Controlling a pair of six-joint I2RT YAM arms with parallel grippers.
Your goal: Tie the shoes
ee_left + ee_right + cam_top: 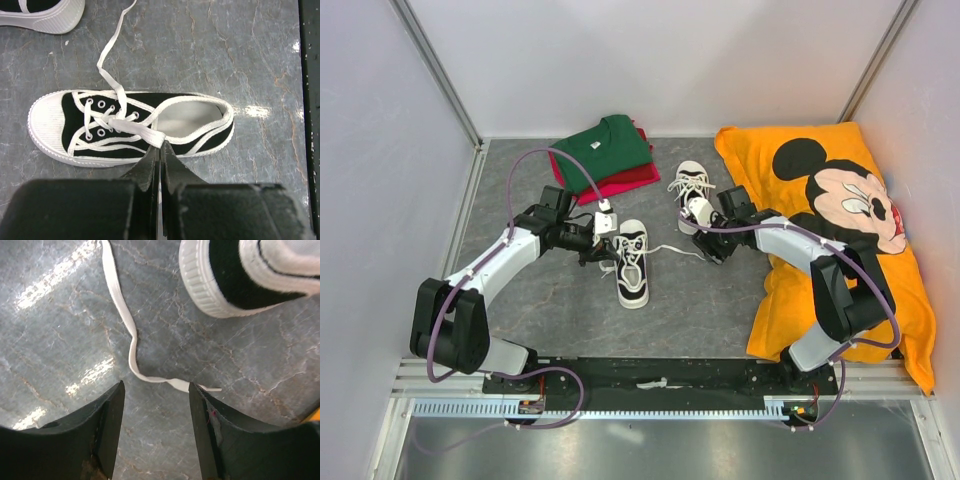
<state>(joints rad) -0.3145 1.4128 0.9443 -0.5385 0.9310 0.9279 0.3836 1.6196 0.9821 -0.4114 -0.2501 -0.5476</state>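
Two black sneakers with white toe caps lie on the grey floor: the near shoe point(632, 265) and the far shoe point(692, 190). My left gripper point(605, 245) is shut on one white lace point(135, 127) of the near shoe point(200, 140), gripping it at the shoe's side point(160, 143). The other lace point(670, 250) trails right along the floor. My right gripper point(707, 245) is open and empty; in its wrist view it point(156, 387) hovers just over that lace's loose end point(131, 340), whose tip lies by the right finger point(205, 410). The far shoe's heel point(240, 280) is close by.
A green shirt point(605, 148) on a red one point(625, 180) lies at the back. An orange Mickey Mouse cloth point(840, 220) covers the right side. White walls enclose the floor. The far shoe's heel point(45, 15) shows at the top left of the left wrist view.
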